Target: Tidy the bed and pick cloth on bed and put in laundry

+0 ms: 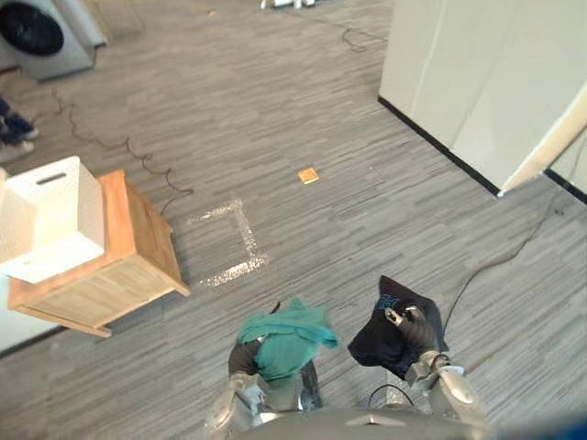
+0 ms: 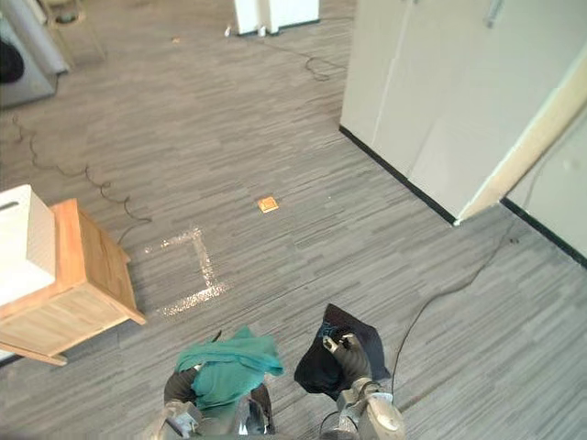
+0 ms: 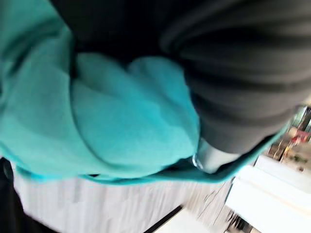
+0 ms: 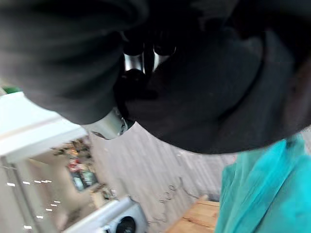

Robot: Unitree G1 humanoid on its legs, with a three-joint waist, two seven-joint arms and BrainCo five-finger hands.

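Teal cloth point(image 1: 286, 337): bunched and draped over the left hand point(image 3: 243, 87), low at the near edge of the eye views, clear of the floor point(image 1: 367, 165).
Left hand's state: in among the teal folds, closed and gripping the cloth.
Dark cloth point(image 1: 381, 344): hangs in a clump just right of the teal one, close beside it.
Right hand point(image 1: 404, 323): curled into the dark cloth and gripping it.
White basket point(image 1: 55, 215): stands on the wooden stand point(image 1: 138, 247), over the left part of its top, leaving a bare strip along the right edge.
Direction that matters: the basket lies ahead and well off to the robot's left, well apart from both cloths.
Nearer arm: the left, with the teal cloth; the right must reach across or wait for a turn.
Washing machine point(image 1: 37, 32): farther off, beyond the basket at the far left.
Judged stage: both cloths in hand, neither delivered yet.
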